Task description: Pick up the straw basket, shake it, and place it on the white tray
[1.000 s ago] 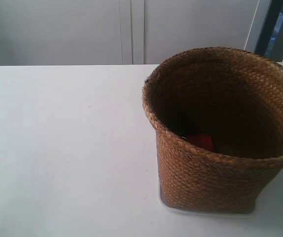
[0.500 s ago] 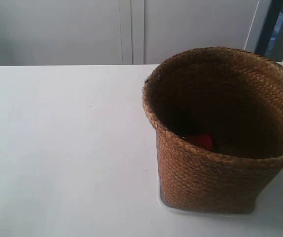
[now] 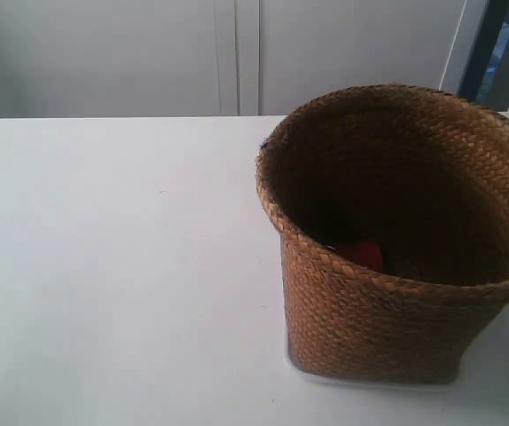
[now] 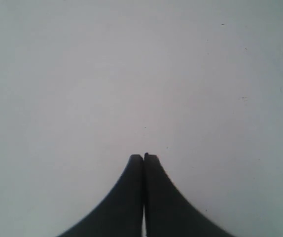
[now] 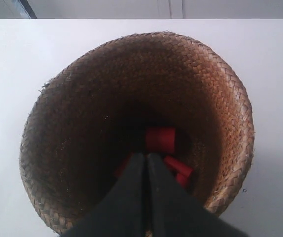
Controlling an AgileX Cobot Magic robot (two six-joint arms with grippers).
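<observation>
The straw basket (image 3: 387,311) stands upright at the exterior view's right, its base on the white tray (image 3: 301,366). Only a thin strip of the tray shows, along the basket's bottom edge. In the right wrist view the basket (image 5: 82,113) is seen from above, and my right gripper (image 5: 146,154) hangs shut over its dark inside with nothing between the fingers. My left gripper (image 4: 143,156) is shut over bare white table (image 4: 131,74), away from the basket. No arm shows in the exterior view.
Red blocks (image 5: 160,139) lie at the bottom of the basket, and one red block (image 3: 361,255) shows in the exterior view. The white table (image 3: 104,266) stretches left of the basket. A pale wall with panel seams (image 3: 237,53) stands behind the table's far edge.
</observation>
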